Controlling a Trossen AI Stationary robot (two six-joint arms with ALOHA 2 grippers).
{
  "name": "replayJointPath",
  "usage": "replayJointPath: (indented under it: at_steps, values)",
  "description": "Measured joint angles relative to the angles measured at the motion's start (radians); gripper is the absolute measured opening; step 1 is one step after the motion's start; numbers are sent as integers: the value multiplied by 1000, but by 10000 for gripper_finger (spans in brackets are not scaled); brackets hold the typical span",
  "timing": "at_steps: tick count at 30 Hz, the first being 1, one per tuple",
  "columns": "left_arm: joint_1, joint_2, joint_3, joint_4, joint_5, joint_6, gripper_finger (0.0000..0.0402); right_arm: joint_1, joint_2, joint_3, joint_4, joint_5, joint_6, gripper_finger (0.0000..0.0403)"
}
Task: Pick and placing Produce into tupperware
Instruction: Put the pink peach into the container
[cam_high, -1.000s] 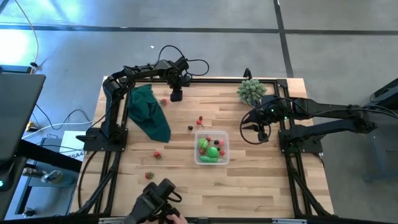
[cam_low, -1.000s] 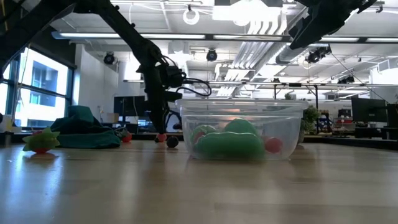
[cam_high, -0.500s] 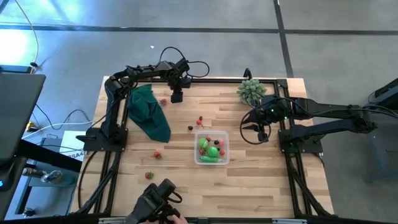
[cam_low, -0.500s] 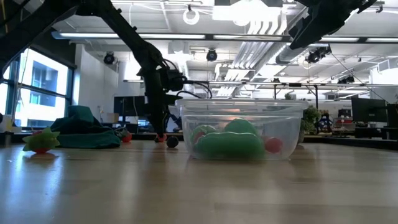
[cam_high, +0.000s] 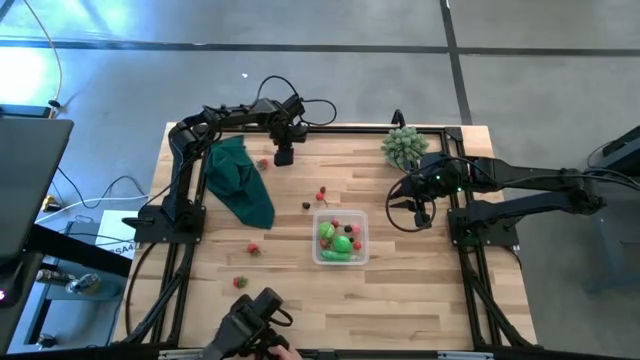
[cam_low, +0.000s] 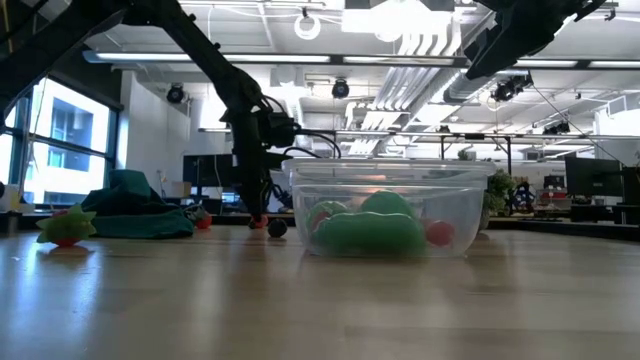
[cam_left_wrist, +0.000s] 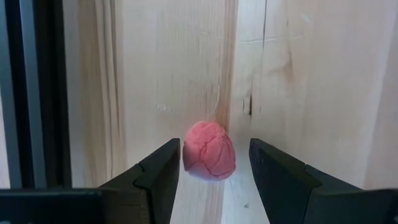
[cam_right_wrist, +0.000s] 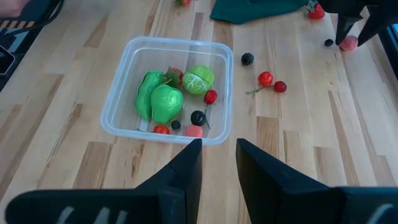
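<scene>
A pink berry (cam_left_wrist: 209, 158) of the produce lies on the wood near the table's back edge. My left gripper (cam_left_wrist: 214, 163) stands open around it, one finger on each side, with a small gap showing on one side. From above, the left gripper (cam_high: 284, 155) is at the back centre-left. The clear tupperware (cam_high: 340, 259) sits mid-table and holds green pieces (cam_right_wrist: 163, 99) and small red and dark berries. My right gripper (cam_right_wrist: 219, 168) hovers to the right of it, fingers slightly apart and holding nothing.
Loose produce lies about: cherries (cam_high: 322, 194), a dark berry (cam_high: 307, 205), and red pieces (cam_high: 253, 248) (cam_high: 240, 283) (cam_high: 263, 163). A dark green cloth (cam_high: 240, 180) lies at the left. A spiky pale green plant (cam_high: 404, 146) stands at the back right.
My left gripper shifted very slightly over the pink berry at first and now holds still. The right arm has not moved.
</scene>
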Motion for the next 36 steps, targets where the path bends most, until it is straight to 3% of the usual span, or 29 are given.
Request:
replayJointPath:
  at_steps: [21,30,36]
  values:
    - [1,30,0,3,9,0,180,0,0,0,0,0,0,89]
    - [2,34,1,14,33,-7,123,0,0,0,0,0,0,89]
    - [2,35,1,15,32,-7,113,0,0,0,0,0,0,89]
